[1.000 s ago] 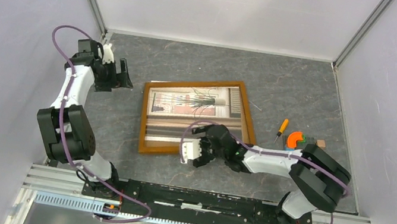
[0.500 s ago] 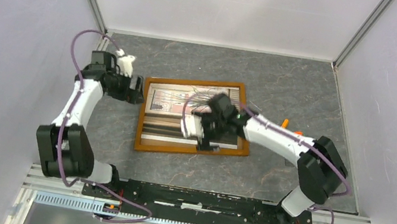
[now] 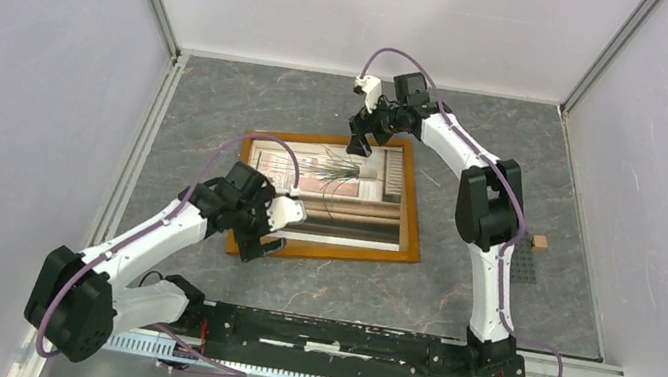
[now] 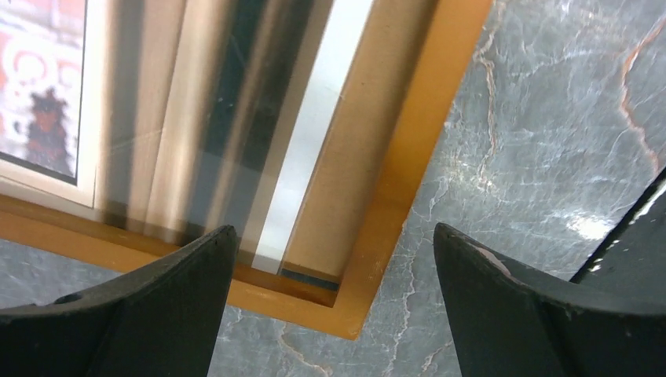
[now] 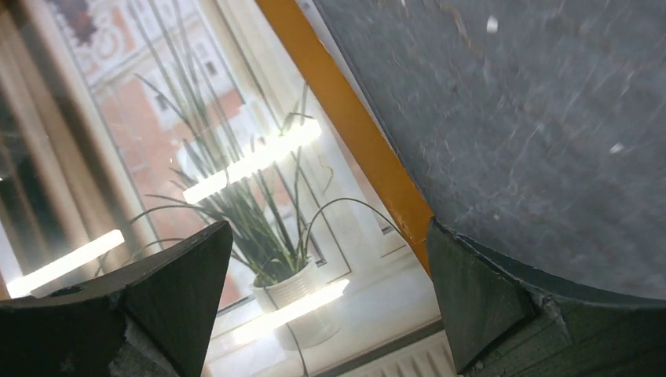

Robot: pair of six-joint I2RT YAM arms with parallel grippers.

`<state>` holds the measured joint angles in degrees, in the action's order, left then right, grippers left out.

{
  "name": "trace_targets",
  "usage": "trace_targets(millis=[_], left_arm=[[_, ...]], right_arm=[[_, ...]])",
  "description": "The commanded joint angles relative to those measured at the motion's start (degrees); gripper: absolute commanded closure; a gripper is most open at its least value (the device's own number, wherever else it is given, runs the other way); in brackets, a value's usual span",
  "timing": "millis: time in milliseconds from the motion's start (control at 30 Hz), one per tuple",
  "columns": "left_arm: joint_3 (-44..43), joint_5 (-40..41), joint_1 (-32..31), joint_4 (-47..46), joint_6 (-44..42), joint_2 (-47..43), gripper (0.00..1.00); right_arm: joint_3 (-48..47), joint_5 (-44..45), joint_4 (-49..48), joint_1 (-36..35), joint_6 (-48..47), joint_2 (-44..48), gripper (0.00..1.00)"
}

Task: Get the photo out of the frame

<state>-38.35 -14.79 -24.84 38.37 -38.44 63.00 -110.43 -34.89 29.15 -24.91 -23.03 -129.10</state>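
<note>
The frame (image 3: 350,253) lies flat on the grey table, face up, with the photo (image 3: 341,185) inside it. My left gripper (image 3: 253,240) is open just above the frame's near-left corner. In the left wrist view the left gripper (image 4: 334,232) has its fingers on either side of that corner of the frame (image 4: 408,157), touching nothing. A strip of the photo (image 4: 39,78) shows at the left. My right gripper (image 3: 357,144) is open over the frame's far edge. In the right wrist view the right gripper (image 5: 327,228) is open above the photo's potted plant (image 5: 275,259) and the frame's moulding (image 5: 345,118).
A small tan block (image 3: 538,242) and a dark grey baseplate (image 3: 522,269) lie at the right, beside the right arm. Pale walls close in the table on the left, far and right sides. The arms' base rail runs along the near edge.
My left arm has swung from the far left to the frame's near-left corner. My right arm has moved from the frame's near edge across it to the far edge. The frame has hardly moved.
</note>
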Motion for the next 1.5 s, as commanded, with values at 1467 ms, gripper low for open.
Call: trace_targets(millis=[1467], left_arm=[[7.1,25.4,-3.2,-31.5,-12.5,14.2,0.00]], right_arm=[[24.9,-10.3,2.8,12.4,8.0,-0.2,0.02]])
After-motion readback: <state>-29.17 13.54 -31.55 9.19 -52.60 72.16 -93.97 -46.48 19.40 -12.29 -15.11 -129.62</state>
